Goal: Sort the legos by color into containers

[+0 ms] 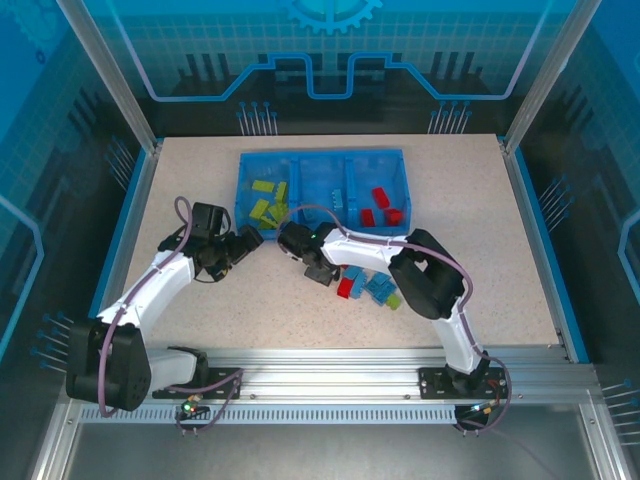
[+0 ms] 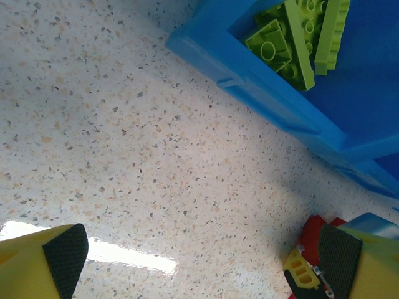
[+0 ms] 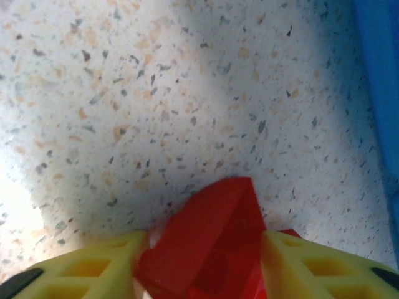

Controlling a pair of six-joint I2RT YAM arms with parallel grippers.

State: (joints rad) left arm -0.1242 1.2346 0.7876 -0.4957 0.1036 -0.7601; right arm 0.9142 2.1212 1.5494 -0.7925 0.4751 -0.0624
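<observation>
Top view, tray (image 1: 322, 155): a shallow blue plastic box with low dividers at upper centre, open side up so pieces can be dropped in.
Top view, sorted pieces: yellow-green bricks (image 1: 266, 200) in its left compartment, red bricks (image 1: 382, 205) in its right one.
Top view, loose bricks (image 1: 372, 287): a small mixed heap of red, light blue and green below the tray, not yet sorted.
Top view, right pincer (image 1: 322, 275): low at the heap's left edge, reaching in for a piece.
Top view, left pincer (image 1: 243, 247): near the tray's lower left corner, apart from the heap, likely waiting.
Left wrist view, left pincer (image 2: 199, 261): spread wide and holding nothing, its dark ribbed pads (image 2: 65, 255) over speckled, faintly glossy surface (image 2: 124, 124).
Left wrist view, tray wall: smooth moulded blue at upper right, with studded green bricks stacked loosely behind it.
Right wrist view, right pincer (image 3: 202, 249): its yellow latticed fingers are narrowed onto a red brick (image 3: 206, 237), which fills the gap between them.
Right wrist view, brick: glossy, hard-edged, tilted corner-forward, so the grip looks skewed and could slip.
Right wrist view, tray edge: a blue strip at far right.
</observation>
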